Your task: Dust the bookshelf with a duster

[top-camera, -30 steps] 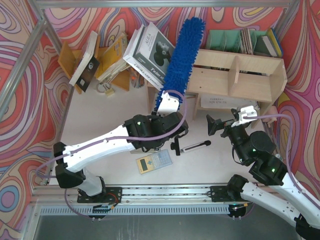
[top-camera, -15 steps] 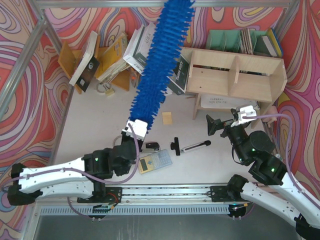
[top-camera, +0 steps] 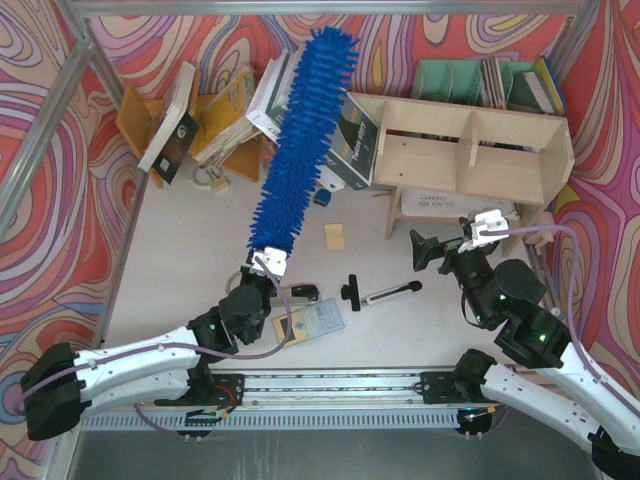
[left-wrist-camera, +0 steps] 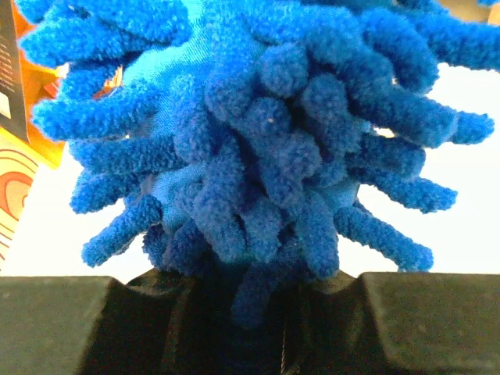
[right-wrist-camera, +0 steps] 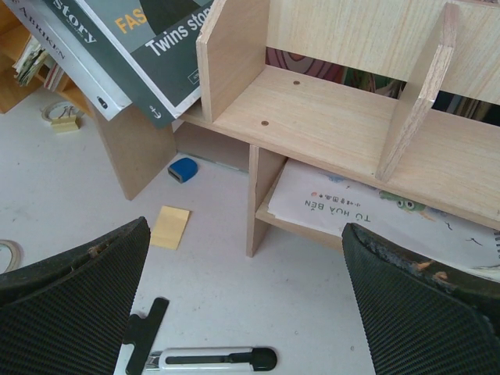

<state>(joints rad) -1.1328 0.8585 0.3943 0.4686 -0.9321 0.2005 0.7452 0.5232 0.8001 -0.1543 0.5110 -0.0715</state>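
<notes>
An orange-brown rack (top-camera: 140, 115) of leaning books stands at the far left. The left arm reaches in from the lower left. The left gripper (top-camera: 262, 272) is closed narrow on the base of the duster (top-camera: 300, 150); in the wrist view blue pile fills the gap between the fingers (left-wrist-camera: 62, 320). The duster rises at a tilt toward the back wall, crossing in front of a large grey book (top-camera: 358, 150) that leans on the left end of the bookshelf (top-camera: 500, 160). Contact between pile and shelf cannot be determined. A calculator (top-camera: 310, 322), a yellow note (top-camera: 334, 236) and a black-and-silver cutter (top-camera: 385, 292) lie on the table (top-camera: 200, 230). The right gripper (top-camera: 452, 240) stands wide, holding nothing, and faces the bookshelf's lower tier, where a printed sheet (right-wrist-camera: 375, 207) lies.
</notes>
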